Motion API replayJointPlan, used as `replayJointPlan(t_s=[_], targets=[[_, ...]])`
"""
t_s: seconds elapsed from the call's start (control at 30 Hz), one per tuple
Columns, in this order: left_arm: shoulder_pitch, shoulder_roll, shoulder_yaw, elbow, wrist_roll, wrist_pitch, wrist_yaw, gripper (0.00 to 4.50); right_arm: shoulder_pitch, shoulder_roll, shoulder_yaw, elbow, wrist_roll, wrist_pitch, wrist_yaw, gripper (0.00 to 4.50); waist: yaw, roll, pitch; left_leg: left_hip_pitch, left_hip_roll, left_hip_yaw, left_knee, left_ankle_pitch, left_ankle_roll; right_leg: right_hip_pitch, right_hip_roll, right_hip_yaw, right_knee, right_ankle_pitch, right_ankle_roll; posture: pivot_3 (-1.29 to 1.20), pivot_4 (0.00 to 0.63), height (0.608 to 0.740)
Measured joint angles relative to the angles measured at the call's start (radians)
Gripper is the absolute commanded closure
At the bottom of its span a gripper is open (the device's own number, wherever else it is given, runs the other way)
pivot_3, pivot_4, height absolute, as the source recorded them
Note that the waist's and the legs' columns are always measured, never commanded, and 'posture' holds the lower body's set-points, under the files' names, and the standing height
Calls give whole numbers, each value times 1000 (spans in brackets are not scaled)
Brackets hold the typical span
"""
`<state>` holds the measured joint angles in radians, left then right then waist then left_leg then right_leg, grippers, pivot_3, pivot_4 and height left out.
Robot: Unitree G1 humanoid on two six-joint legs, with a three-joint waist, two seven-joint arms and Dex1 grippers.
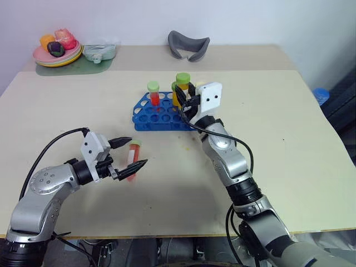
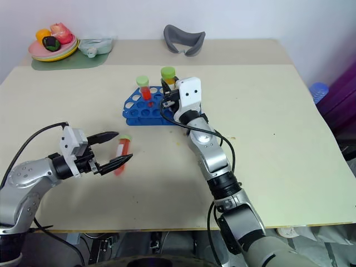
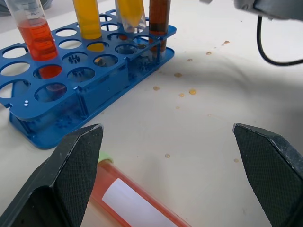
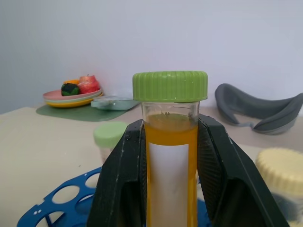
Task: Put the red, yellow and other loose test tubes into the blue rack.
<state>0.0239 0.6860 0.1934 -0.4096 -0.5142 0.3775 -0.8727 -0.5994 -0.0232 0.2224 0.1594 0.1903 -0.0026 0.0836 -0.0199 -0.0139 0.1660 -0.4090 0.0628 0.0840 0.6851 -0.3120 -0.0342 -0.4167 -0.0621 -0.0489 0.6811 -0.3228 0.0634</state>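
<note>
While your right gripper (image 1: 188, 95) fingers clamp the yellow-orange green-capped plastic tube (image 4: 170, 156) over the bright blue holed rack (image 1: 146, 118), left gripper (image 1: 132, 153) fingers gape around the red tube (image 1: 132, 161) lying on the desk (image 1: 289, 139).

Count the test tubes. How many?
5. In the blue rack stand a red tube, a yellow tube and a brown tube. The right gripper holds a second yellow tube over it. Another red tube lies on the table between the left gripper's open jaws.

We see the blue rack (image 1: 161, 114) holding upright tubes; a red tube (image 1: 132, 159) lies just before it.
</note>
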Motion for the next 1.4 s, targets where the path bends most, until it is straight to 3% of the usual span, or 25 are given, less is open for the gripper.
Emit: replayJointPlan(t_s=[0.27,1.4], targets=[[-12,0,0,-9,-2,8,10,0,18,21,-46,88,-42,-113,38,3671,0,0,0,0,0,0,0,0,0,0,0,0,1,0,0,0,150,735],[-20,11,18,-33,-21,31,30,0,-37,123,-113,356,-97,-294,109,3671,0,0,0,2,0,0,0,1,-1,2,1,1,2,0,0,0,150,735]])
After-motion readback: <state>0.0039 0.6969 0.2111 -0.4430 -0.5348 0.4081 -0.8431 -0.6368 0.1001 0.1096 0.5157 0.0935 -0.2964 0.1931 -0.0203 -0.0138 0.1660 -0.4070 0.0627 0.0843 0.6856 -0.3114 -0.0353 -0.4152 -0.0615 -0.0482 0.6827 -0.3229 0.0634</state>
